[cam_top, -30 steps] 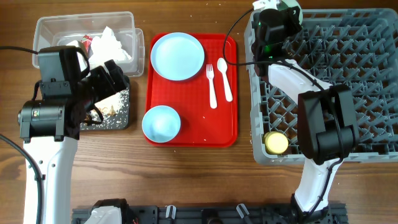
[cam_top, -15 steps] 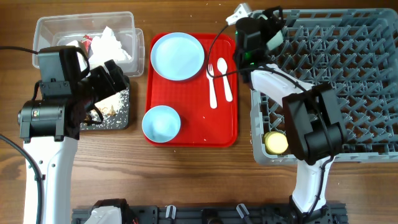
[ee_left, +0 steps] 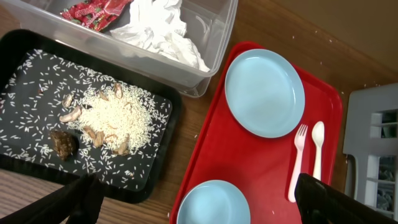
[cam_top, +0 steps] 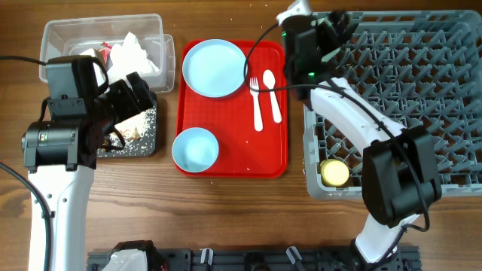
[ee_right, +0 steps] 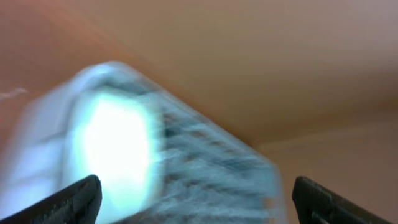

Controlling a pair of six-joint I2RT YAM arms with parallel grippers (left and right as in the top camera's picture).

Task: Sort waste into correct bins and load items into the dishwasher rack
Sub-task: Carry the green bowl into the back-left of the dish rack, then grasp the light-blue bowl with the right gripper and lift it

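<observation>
The left gripper (ee_left: 193,190) has its fingers (ee_left: 79,200) spread wide with nothing between them and touches nothing. It hangs above the far part of the black tray (ee_left: 163,134), next to the clear tub. Seen from overhead, the left arm rises from the near left of the table, its wrist bent over the black tray. The right gripper (ee_right: 194,186) also shows its fingers (ee_right: 78,196) far apart and empty, though that view is badly blurred and only a pale bright shape and grey ribbing can be made out beyond them. From overhead the right arm runs up along the left side of the dishwasher rack (cam_top: 429,98), and its gripper sits over the rack's far left corner, just beside the serving tray's far right corner. The crumpled napkin (ee_left: 163,28) and red wrapper (ee_left: 93,9) lie in the clear tub (ee_left: 217,43). The rice-like scraps (ee_left: 112,117) are heaped and scattered in the black tray. On the serving tray are the pale blue plate (cam_top: 215,68), one light blue bowl (cam_top: 195,148), and the white fork (cam_top: 256,102) and spoon (cam_top: 271,94) side by side. The yellow cup (cam_top: 334,172) stands in the rack's near left corner.
</observation>
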